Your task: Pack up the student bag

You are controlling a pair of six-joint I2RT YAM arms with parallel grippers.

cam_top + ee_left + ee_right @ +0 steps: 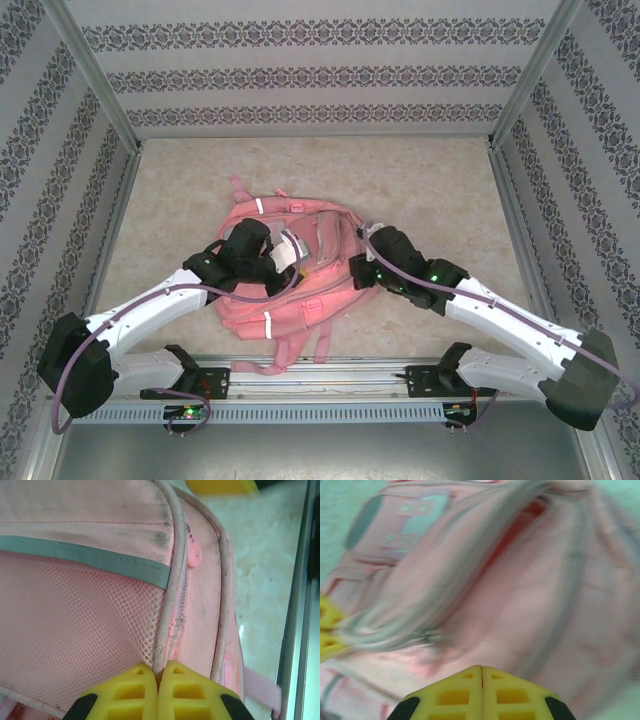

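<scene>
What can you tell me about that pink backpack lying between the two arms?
The backpack is soft pink fabric. It lies on the beige table with its straps trailing toward the arm bases. It has grey reflective strips, a mesh pocket and pale piping, with dark scuffs visible up close. The left end effector looks closed on the piping. The right end effector is shut at the bag's other side, where the view is blurred.

Motion blur across student bag point(520, 590)
</scene>
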